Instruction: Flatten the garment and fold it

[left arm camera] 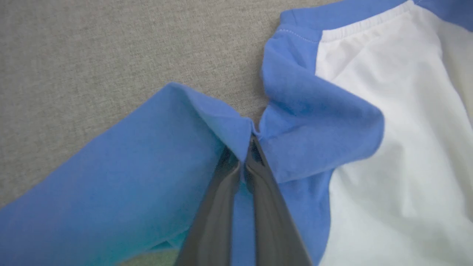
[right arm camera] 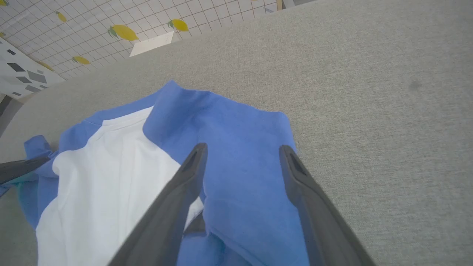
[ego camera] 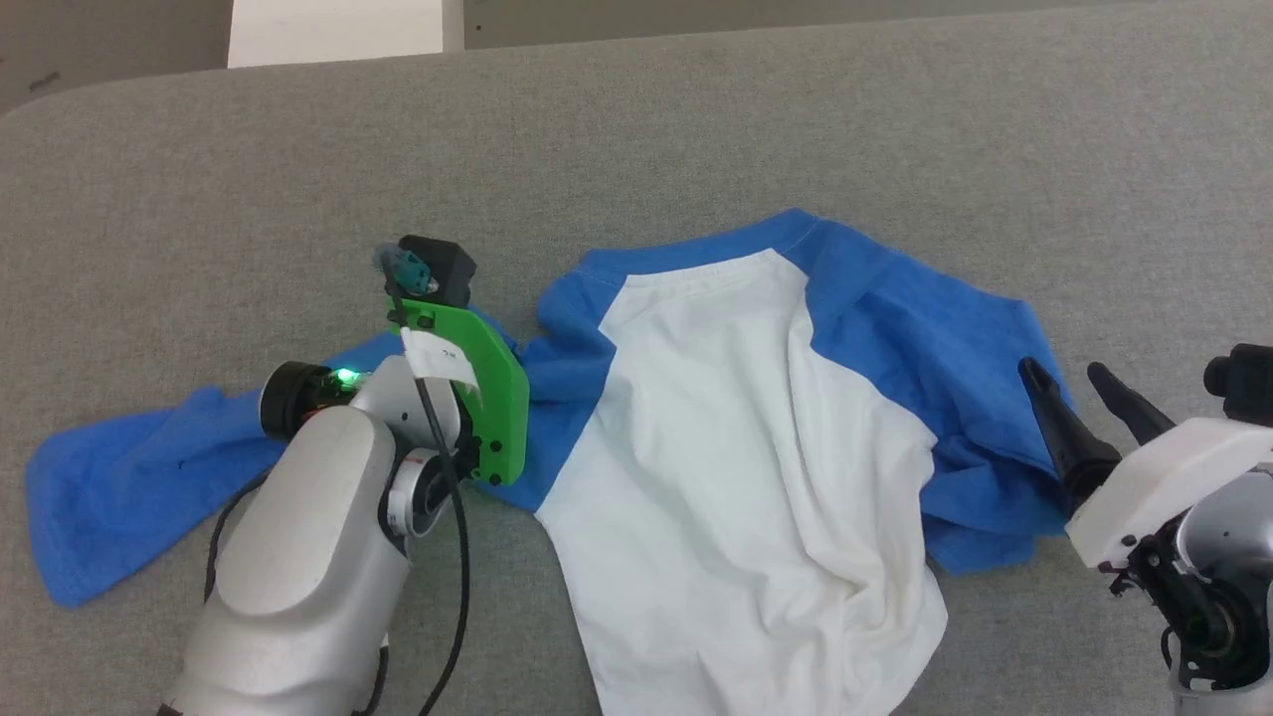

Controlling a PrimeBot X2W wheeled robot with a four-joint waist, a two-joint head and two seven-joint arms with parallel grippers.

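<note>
On the grey fabric-covered table (ego camera: 696, 129), the white-bodied cloth shirt with bright blue sleeves (ego camera: 736, 428) lies rumpled, left gripper (left arm camera: 242, 150) clenched on its left sleeve fold, right gripper (ego camera: 1064, 370) released over the right sleeve.

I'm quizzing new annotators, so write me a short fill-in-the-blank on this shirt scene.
The left gripper is shut on a ____ sleeve of the garment.
The right gripper has its jaws ____ near the other sleeve.
The garment's body is ____.
Missing words: blue; open; white.
</note>
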